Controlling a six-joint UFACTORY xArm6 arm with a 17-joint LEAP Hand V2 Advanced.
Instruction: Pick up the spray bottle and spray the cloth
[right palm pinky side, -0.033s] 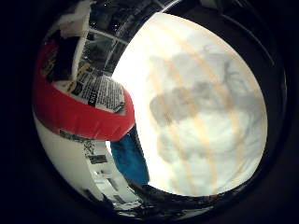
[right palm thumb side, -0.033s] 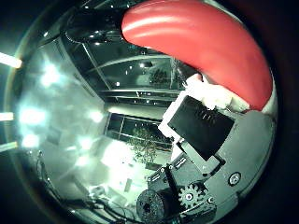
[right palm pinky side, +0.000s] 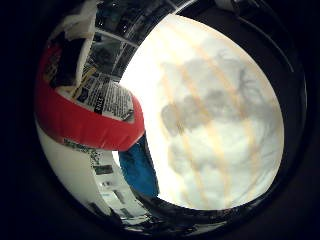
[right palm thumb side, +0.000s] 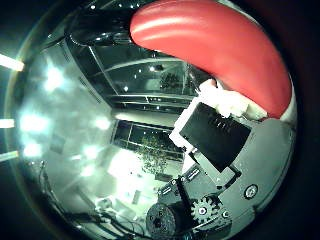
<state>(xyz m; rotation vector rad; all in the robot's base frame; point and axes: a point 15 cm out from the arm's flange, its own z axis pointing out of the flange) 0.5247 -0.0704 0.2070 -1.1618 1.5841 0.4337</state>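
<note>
The red plastic spray bottle with a printed label (right palm pinky side: 87, 117) lies hard against the palm: its body fills one side of the little-finger-side view and arches across the thumb-side view as a broad red curve, so it is judged to be within the grasp. The robot hand (right palm thumb side: 215, 165), of white and black parts with a small gear showing, has a finger folded in close beside the bottle's red wall in the thumb-side view; the robot hand appears curled round the bottle, though the actual contact surfaces are hidden. The bottle's long axis runs across the palm, one end reaching out over the edge of the pale worktop with faint tan stripes (right palm pinky side: 225, 165). The nozzle is not visible in either view, so its heading cannot be stated. The blue cloth (right palm pinky side: 137, 170) lies at the worktop's edge, just beside the bottle's end as seen from the palm and partly covered by it; whether they touch cannot be told. Judgement: the pick-up looks achieved, and the spray depends on the nozzle end facing the cloth, which lies close at hand beyond the bottle's end.
</note>
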